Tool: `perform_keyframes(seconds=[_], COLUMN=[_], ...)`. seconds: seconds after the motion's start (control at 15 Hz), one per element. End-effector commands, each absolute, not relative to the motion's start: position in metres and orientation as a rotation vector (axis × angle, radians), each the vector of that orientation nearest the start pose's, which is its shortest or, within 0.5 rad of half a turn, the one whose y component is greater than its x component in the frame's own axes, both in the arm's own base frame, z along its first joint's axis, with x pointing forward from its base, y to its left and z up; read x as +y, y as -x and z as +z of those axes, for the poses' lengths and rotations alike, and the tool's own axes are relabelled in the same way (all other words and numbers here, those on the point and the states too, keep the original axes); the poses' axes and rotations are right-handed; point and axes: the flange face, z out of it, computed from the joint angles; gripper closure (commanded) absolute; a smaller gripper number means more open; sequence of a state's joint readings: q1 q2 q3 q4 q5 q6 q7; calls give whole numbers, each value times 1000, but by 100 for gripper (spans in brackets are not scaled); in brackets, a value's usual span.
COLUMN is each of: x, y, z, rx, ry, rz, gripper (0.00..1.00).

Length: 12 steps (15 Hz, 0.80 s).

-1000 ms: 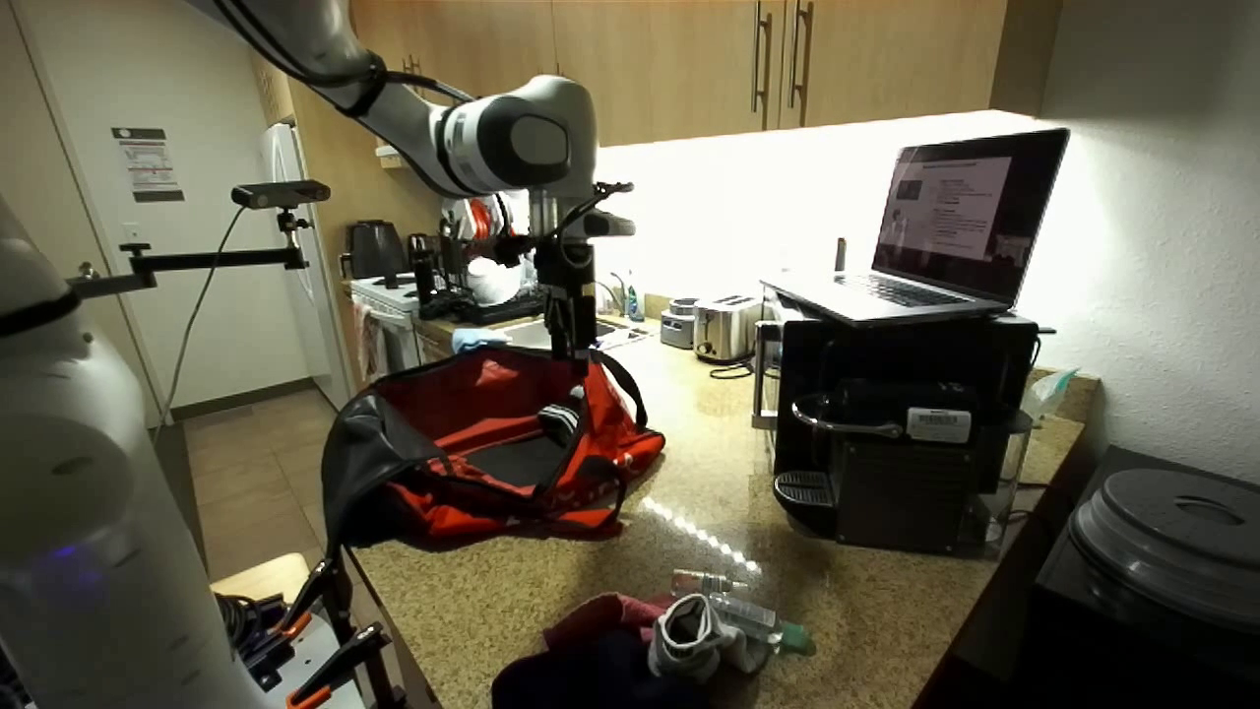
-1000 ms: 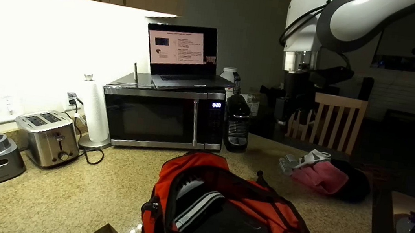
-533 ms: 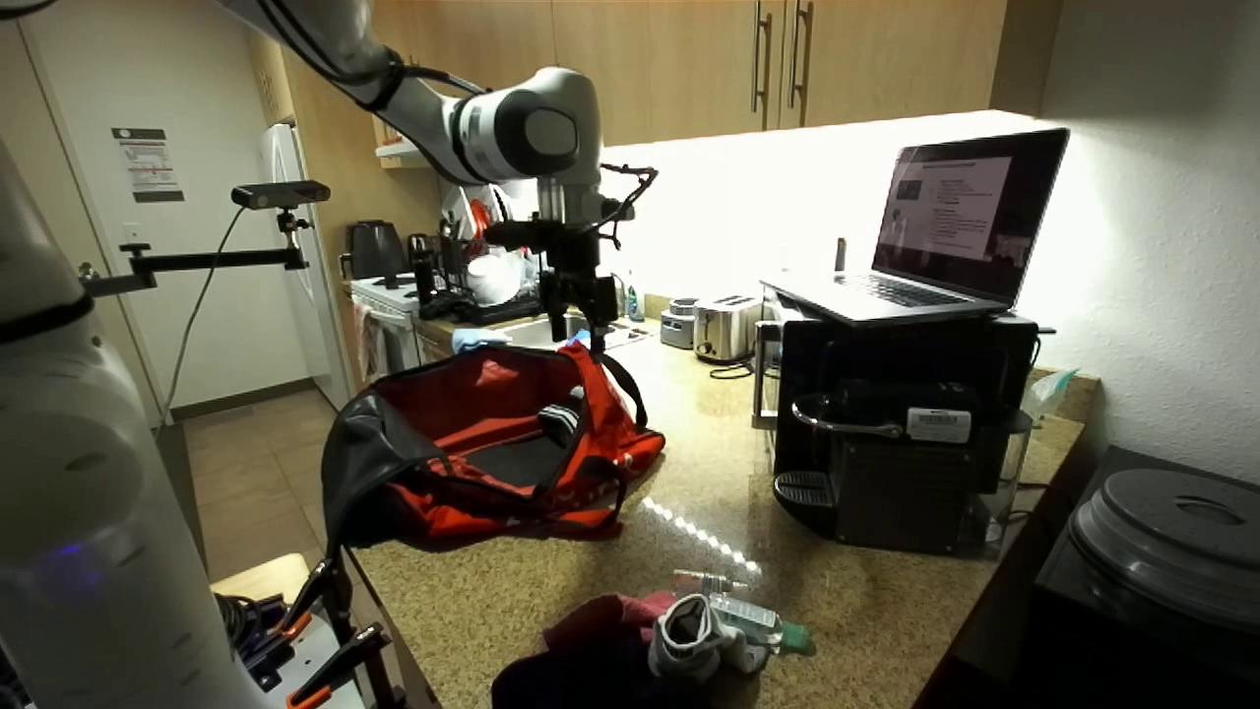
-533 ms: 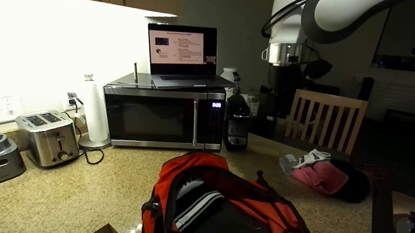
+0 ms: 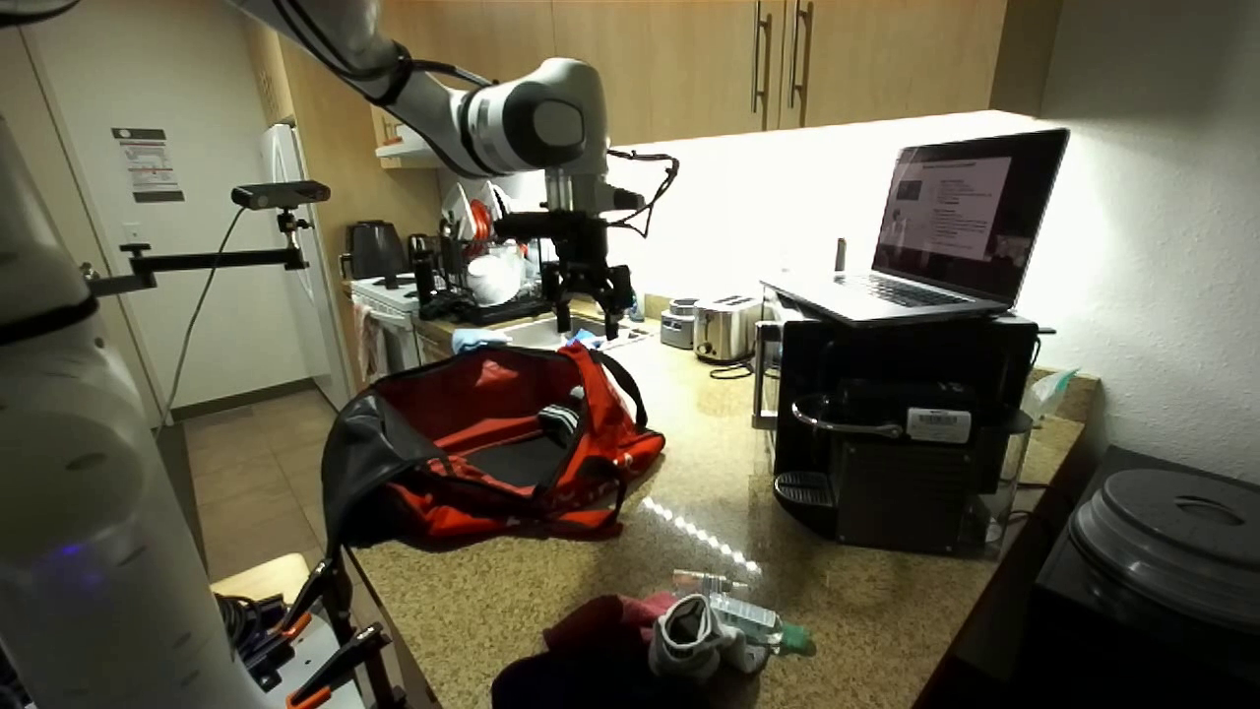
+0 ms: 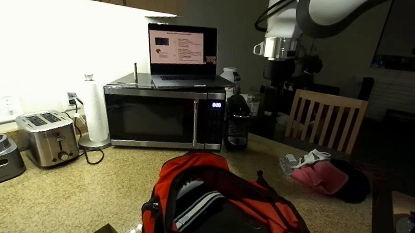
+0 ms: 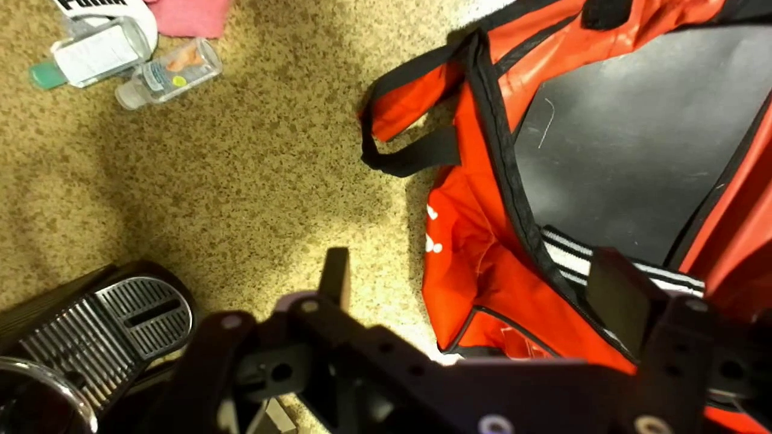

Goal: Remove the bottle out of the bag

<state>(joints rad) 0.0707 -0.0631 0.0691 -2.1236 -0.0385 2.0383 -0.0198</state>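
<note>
The jaws stood wide apart with only air between them, and the gripper point(image 5: 588, 330) pointed straight down. In the wrist view, one of the fingers point(image 7: 335, 277) showed against the counter point(image 7: 271, 181), the other against the bag point(image 7: 512, 301); how high above it they hung could not be told.

The bag lay open on the counter in both exterior views, floppy red fabric with black trim around a slumped mouth. Its red end was creased and bore white lettering, a black strap looped out from one side, and the end nearest the robot's base was black, drooping at the counter's edge. Inside showed a smooth dark floor and, tucked toward the red end, a black item point(image 6: 195, 214) with white stripes.

Well apart from the bag, on the counter, a green-capped bottle point(image 7: 99, 53) lay on its side, clear, with a white label, against a white item point(image 7: 146, 24) with black lettering. Just beside it lay a smaller bottle point(image 7: 175, 73), also clear, pale-capped, with orange and yellow on its label. A pink cloth point(image 6: 325, 176) and a dark bundle point(image 6: 351, 185) were heaped there too.

Farther out stood a coffee machine point(image 6: 237, 128), a microwave point(image 6: 159, 120) with a laptop point(image 6: 178, 47) on top, and, past a paper towel roll point(image 6: 96, 114), a toaster point(image 6: 50, 140).
</note>
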Motion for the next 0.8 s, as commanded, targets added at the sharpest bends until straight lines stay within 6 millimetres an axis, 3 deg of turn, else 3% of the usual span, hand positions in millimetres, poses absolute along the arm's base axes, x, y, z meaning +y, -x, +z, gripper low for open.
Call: perform_keyframes(seconds=[0.0, 0.2, 0.73], x=[69, 67, 68], y=[-521, -522, -524], z=[442, 445, 441], rx=[-336, -258, -280], ry=[3150, 3163, 3167], rz=[-11, -34, -3], gripper=[0, 0, 0])
